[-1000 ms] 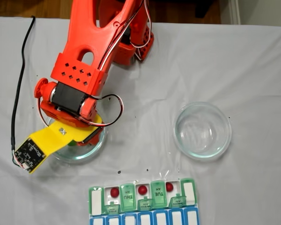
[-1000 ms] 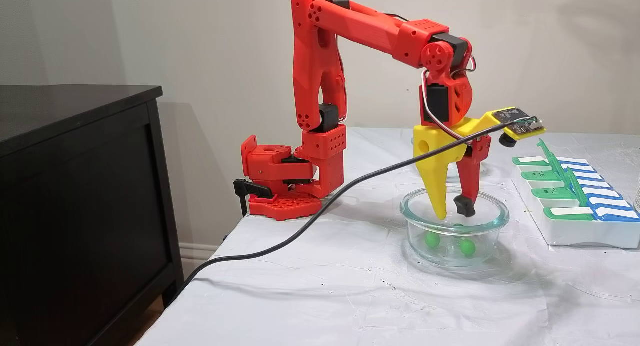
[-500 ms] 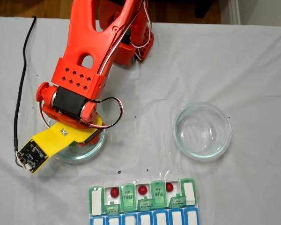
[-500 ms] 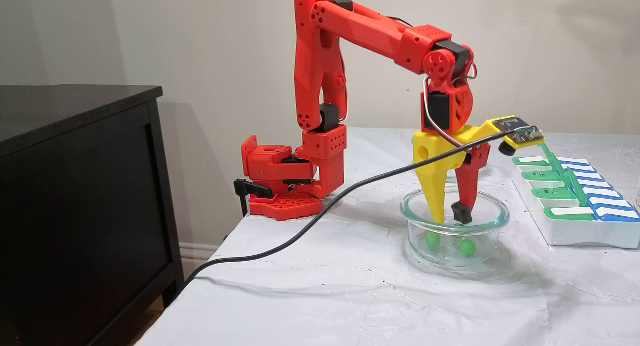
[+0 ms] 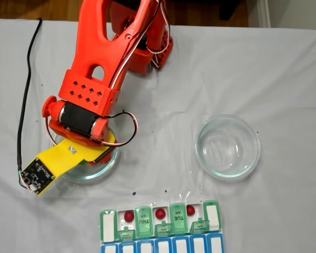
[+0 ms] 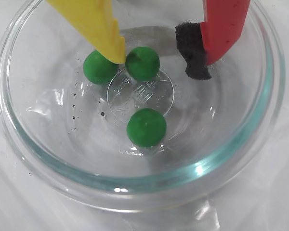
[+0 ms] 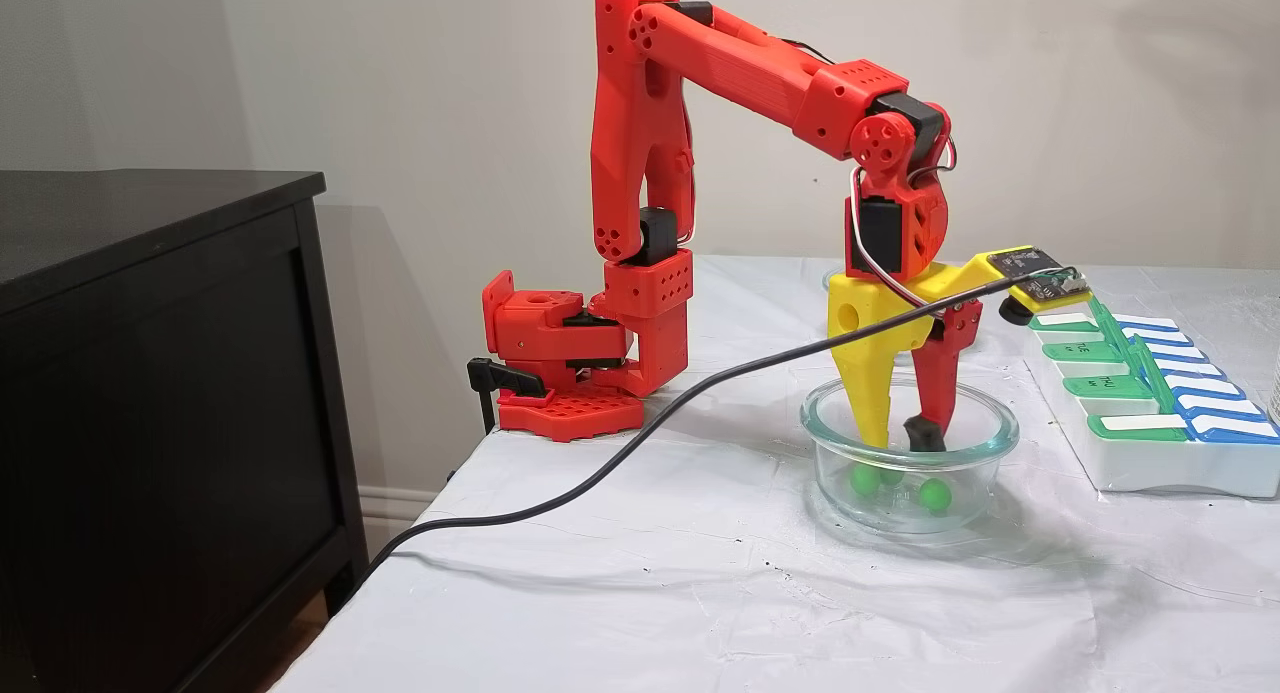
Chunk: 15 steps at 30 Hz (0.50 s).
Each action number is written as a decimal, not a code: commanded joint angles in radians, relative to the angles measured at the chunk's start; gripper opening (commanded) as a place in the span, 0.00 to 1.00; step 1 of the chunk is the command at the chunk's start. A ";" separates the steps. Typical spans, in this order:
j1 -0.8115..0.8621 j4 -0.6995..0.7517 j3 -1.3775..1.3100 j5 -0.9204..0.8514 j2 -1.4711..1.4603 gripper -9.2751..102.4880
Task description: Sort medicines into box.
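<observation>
Three green medicines lie in a clear glass dish: two lie close together and one sits apart. My gripper is open inside the dish just above them, with the yellow fingertip over the gap between the close pair and the red finger's black pad to the right. In a fixed view the gripper stands tips-down in the dish. Three red medicines sit in open compartments of the box, which lies near the table's front edge.
A second, empty glass dish stands to the right of the arm. A black cable runs from the wrist camera across the table and off its left edge. A dark cabinet stands beside the table. The box lies right of the dish.
The gripper has sunk slightly lower inside the dish. Its fingers stay apart.
</observation>
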 commanded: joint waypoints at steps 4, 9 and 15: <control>-0.026 -0.014 0.009 -0.002 0.037 0.29; -0.028 0.005 0.002 -0.011 0.021 0.29; -0.032 0.009 0.017 -0.015 0.015 0.29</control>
